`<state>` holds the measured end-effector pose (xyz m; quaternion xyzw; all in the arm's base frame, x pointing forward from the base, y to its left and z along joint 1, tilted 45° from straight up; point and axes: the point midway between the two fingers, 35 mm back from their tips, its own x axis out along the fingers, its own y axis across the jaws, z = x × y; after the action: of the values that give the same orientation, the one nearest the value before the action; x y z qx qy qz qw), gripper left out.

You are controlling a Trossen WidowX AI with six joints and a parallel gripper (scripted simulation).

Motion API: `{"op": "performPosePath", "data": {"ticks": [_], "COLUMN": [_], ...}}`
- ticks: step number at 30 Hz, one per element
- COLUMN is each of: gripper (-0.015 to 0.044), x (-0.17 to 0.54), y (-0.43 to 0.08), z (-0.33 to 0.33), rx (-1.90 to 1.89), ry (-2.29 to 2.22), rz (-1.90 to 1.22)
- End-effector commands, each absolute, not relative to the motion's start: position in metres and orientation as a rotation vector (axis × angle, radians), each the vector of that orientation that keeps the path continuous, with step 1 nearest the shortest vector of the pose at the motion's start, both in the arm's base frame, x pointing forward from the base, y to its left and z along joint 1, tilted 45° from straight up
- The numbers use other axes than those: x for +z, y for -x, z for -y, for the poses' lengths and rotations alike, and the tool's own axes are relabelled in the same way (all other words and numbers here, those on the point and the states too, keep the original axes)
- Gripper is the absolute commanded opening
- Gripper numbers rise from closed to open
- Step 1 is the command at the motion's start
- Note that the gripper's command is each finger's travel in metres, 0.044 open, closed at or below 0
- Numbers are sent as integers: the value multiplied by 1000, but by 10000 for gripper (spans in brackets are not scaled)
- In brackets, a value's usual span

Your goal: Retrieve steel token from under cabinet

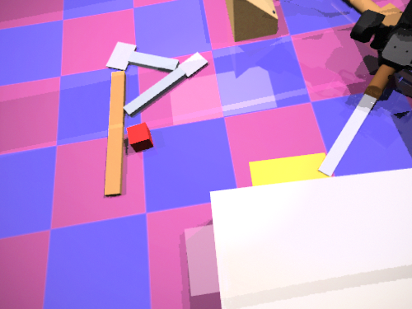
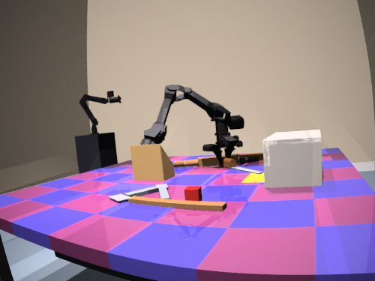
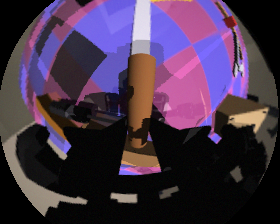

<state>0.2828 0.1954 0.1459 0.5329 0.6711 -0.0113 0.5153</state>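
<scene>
My gripper [image 2: 223, 163] [image 3: 138, 118] is shut on the brown round handle [image 1: 381, 80] [image 2: 229, 162] [image 3: 141, 90] of a tool with a long flat pale blade [image 1: 348, 136] [image 2: 245, 169] [image 3: 141, 25]. The blade points toward the white cabinet [image 1: 288, 235] [image 2: 292, 165]. In the top view its tip overlaps the right end of the yellow marked area [image 1: 284, 170] [image 2: 253, 177], just short of the cabinet's top edge; whether it touches the table is unclear. The cabinet hides part of the marked area. The token and the vent slots are not visible.
A wooden bar [image 1: 116, 144] [image 2: 180, 203], a red cube [image 1: 140, 137] [image 2: 193, 193] and pale flat pieces [image 1: 158, 88] lie away from the tool. A tan wedge block [image 1: 253, 22] [image 2: 148, 162] [image 3: 242, 112] stands nearer the arm. A wooden object [image 1: 358, 0] [image 2: 187, 163] lies beside the gripper.
</scene>
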Motion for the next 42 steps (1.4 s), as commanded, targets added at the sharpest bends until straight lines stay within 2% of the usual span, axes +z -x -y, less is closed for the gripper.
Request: {"op": "performPosePath", "data": {"ticks": [1, 42], "gripper": [0, 0], "x": [151, 146], "y": [-287, -315], "z": [-198, -189], "rx": [-26, -25], "ry": [-1283, -1282], "rz": [-1606, -1605]}}
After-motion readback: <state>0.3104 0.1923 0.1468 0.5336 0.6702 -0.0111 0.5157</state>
